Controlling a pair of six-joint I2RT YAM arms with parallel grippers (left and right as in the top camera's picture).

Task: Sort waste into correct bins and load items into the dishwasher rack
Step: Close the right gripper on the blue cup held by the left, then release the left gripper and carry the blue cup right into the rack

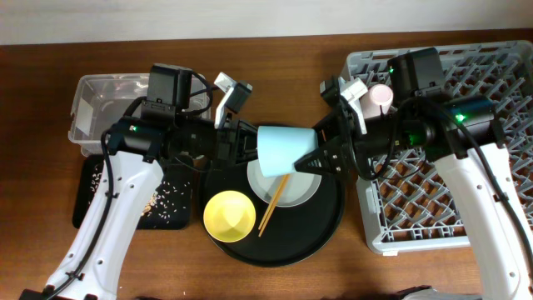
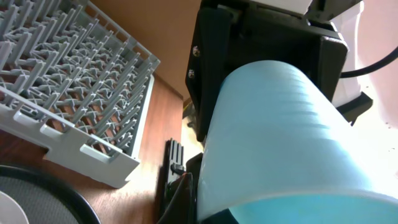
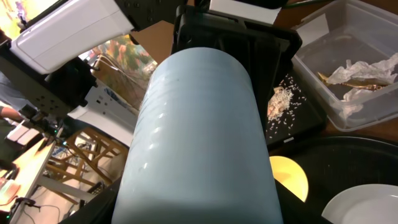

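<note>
The light blue cup (image 1: 283,150) lies on its side in the air above the round tray, held between my two grippers. My left gripper (image 1: 254,148) is shut on its rim, one finger outside the wall in the left wrist view (image 2: 205,199). My right gripper (image 1: 315,154) is closed round its base end, and the cup (image 3: 199,137) fills the space between its fingers. The pink cup (image 1: 381,98) stands in the grey dishwasher rack (image 1: 433,208). The yellow bowl (image 1: 229,212), the pale plate (image 1: 287,190) and the chopsticks (image 1: 273,204) are below the cup.
The large round black tray (image 1: 325,229) bears the bowl and plate. The clear box (image 1: 92,100) at the far left holds a crumpled napkin (image 3: 367,68). The shallow black tray (image 1: 87,200) in front of it holds beige food scraps (image 1: 166,196).
</note>
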